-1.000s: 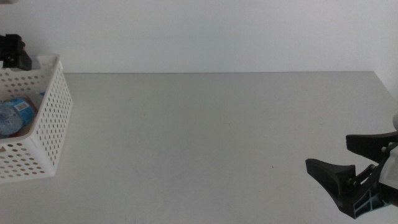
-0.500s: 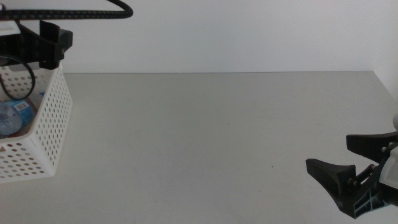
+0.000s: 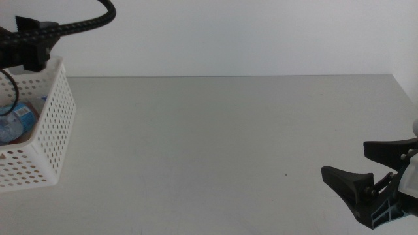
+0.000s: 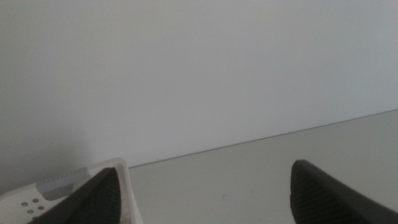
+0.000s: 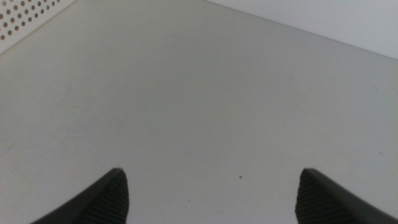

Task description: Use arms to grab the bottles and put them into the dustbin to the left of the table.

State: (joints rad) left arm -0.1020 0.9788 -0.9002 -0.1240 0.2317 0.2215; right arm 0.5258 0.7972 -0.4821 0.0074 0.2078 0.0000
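The white perforated dustbin (image 3: pixel 49 124) stands at the table's left edge. A clear bottle with a blue label (image 3: pixel 14 121) lies inside it; the other bottles are hidden or out of view. The left arm (image 3: pixel 29 42) hangs above the dustbin's far rim. My left gripper (image 4: pixel 205 199) is open and empty, with the dustbin's rim (image 4: pixel 68 190) just below one jaw. My right gripper (image 3: pixel 369 171) waits low at the table's (image 3: pixel 215 143) front right, open and empty. Its wrist view shows its gripper (image 5: pixel 211 199) over bare tabletop.
A plain white wall (image 3: pixel 228 32) runs behind the table. The dustbin's corner shows far off in the right wrist view (image 5: pixel 28 12). No bottle stands on the visible tabletop.
The left arm has risen into view above the dustbin and then drawn back to the left. The right gripper has not moved.
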